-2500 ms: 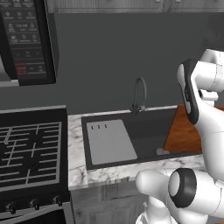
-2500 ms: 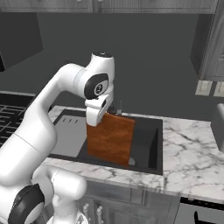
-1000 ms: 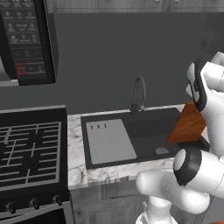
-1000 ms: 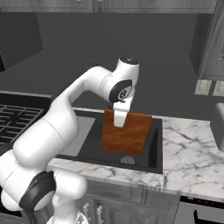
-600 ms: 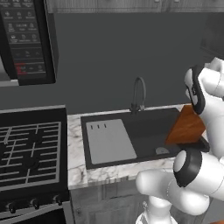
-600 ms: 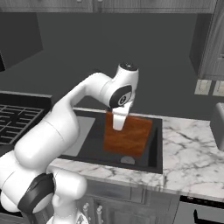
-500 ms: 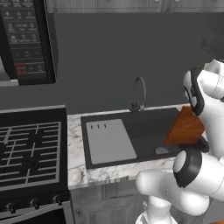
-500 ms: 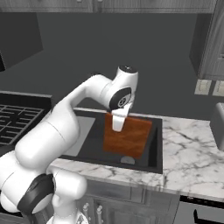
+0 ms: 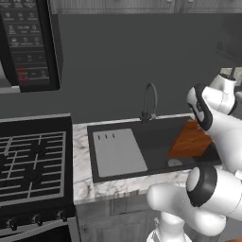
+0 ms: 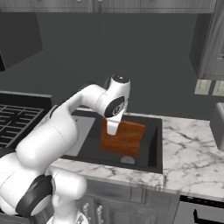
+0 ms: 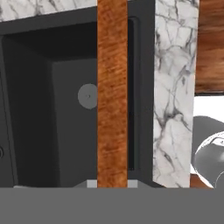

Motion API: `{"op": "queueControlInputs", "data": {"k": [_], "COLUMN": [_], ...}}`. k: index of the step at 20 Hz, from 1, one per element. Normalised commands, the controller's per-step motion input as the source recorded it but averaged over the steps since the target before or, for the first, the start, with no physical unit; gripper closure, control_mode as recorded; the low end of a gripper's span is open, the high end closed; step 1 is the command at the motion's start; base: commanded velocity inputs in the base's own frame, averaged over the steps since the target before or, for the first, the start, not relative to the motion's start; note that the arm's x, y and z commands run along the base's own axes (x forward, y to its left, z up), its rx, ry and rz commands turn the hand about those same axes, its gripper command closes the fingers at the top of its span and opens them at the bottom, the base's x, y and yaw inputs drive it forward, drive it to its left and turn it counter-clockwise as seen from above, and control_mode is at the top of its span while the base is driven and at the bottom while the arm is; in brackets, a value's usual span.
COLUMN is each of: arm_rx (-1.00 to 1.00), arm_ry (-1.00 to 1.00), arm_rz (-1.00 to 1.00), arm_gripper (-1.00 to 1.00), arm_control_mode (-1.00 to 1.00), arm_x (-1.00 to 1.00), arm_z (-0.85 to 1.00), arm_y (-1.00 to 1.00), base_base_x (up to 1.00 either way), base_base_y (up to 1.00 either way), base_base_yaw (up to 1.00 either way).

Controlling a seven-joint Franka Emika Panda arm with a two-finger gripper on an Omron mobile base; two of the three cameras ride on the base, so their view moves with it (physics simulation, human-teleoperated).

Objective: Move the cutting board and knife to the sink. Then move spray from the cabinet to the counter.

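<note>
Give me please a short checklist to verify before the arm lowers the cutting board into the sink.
1. Grip: gripper is shut on the cutting board, at its top edge. Ok.
2. Board position: it hangs over the sink basin, inside the rim. Ok.
3. Board attitude: it stands on edge, nearly upright, not flat. Ok for lowering; cannot tell how it will settle.
4. Basin floor: dark bottom around the round drain looks free. Ok.
5. Faucet: at the back rim, apart from the board. Ok.
6. Gap between board and basin floor: cannot tell.
</note>
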Motion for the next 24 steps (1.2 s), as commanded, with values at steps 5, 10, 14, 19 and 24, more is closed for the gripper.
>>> {"op": "queueControlInputs", "data": {"k": [5, 10, 14, 19, 24], "arm_rx": [0.00, 0.00, 0.00, 0.00, 0.00], "arm_ry": [-0.03, 0.00, 0.00, 0.00, 0.00], "arm_rz": [0.00, 0.00, 0.03, 0.15, 0.27], "arm_gripper": [1.00, 1.00, 1.00, 1.00, 1.00], "arm_control_mode": [-1.00, -1.00, -1.00, -1.00, -1.00], "arm_x": [0.35, 0.33, 0.26, 0.02, -0.15], "arm_z": [-0.33, -0.26, -0.19, -0.03, 0.00], "arm_y": [0.13, 0.00, 0.00, 0.00, -0.02], "base_base_x": [0.00, 0.00, 0.00, 0.00, 0.00], "base_base_y": [0.00, 0.00, 0.00, 0.00, 0.00], "base_base_yaw": [0.00, 0.00, 0.00, 0.00, 0.00]}}
